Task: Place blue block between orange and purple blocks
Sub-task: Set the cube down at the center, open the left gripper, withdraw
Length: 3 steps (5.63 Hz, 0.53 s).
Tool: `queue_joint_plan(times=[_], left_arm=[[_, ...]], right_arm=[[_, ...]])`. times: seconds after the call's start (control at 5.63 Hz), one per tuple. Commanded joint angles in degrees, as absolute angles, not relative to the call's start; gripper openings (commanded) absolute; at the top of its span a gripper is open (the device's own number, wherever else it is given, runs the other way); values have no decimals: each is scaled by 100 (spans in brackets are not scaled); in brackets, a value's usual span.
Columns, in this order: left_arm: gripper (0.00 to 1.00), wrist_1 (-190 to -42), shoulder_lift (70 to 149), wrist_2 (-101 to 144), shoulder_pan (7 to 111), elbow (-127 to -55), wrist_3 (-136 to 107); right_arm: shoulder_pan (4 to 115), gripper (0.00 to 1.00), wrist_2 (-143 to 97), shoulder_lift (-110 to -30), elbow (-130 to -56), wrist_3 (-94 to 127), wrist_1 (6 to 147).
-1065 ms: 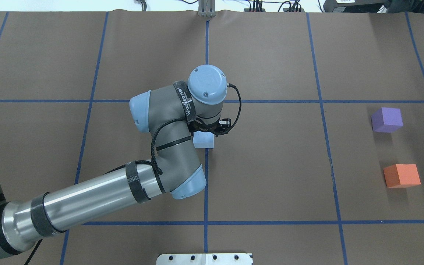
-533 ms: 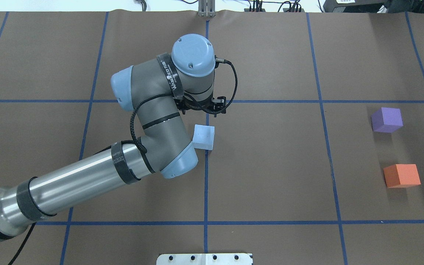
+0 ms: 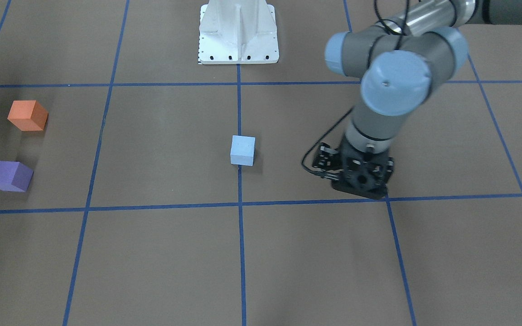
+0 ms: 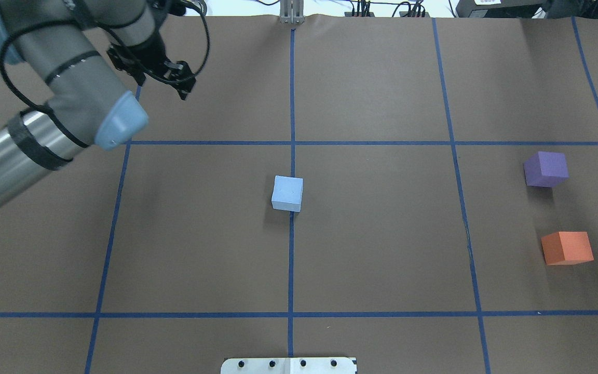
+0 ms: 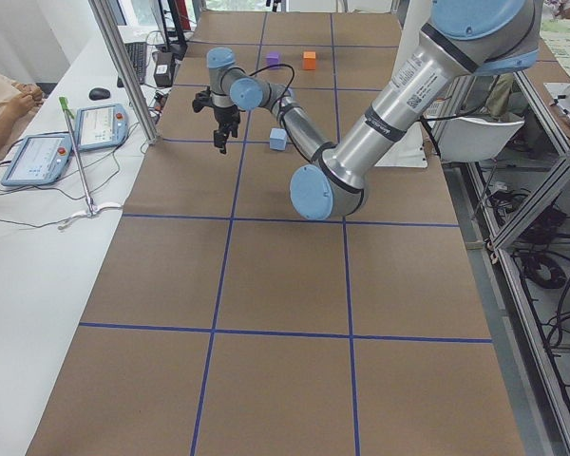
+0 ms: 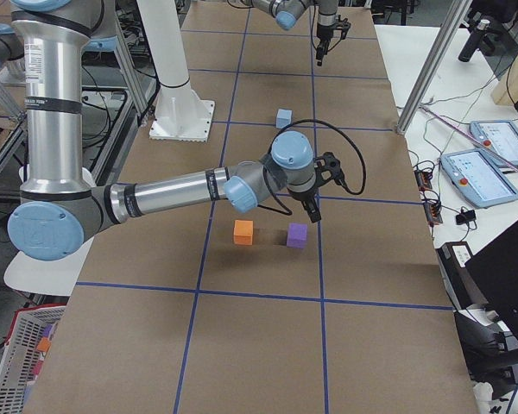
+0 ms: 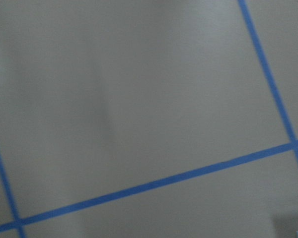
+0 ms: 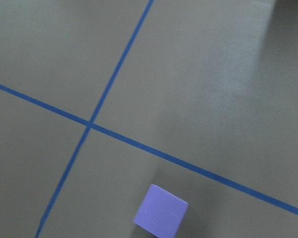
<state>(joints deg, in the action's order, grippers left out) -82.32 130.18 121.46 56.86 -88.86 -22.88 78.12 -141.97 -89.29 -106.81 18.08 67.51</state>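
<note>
Brown paper covers the table [image 4: 382, 259], ruled into squares by blue tape lines [image 4: 291, 270].

- The blue block [image 4: 287, 193] sits on the paper at mid-table, on the centre tape line, with nothing touching it.
- The purple block [image 4: 545, 169] and orange block [image 4: 566, 248] stand well apart from it on the robot's right. The bare gap between them is unfilled.
- The left gripper [image 4: 180, 85] hangs over the far left squares, well away from the blue block and carrying nothing. Its fingers are spread wide.
- The right gripper [image 6: 314, 212] hovers near the purple block, which shows in the right wrist view. Its fingers are spread wide too.

Judgement: the placement itself is not done. The blue block sits roughly halfway across, so a regrasp, the carry to the right and the set-down in the gap are all left. The right arm looks better placed for these.
</note>
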Motion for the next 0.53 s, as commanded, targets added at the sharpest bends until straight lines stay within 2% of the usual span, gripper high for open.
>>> queue_joint_plan(times=[0.0,0.18,0.36], left_arm=[[100,-8218,12404,12365,6919,-9025,-970],[100,-8400,11636,12357,7039,-9435,-976],[100,-8455,11132,12384,7110,-9318,-1028]], right_arm=[[6347,100,-13942,-7776,-10872,4580,6785],[5458,100,-13217,-7178,-10898,5745,6829],[4710,100,-12270,-6389,-10959,6070,7899]])
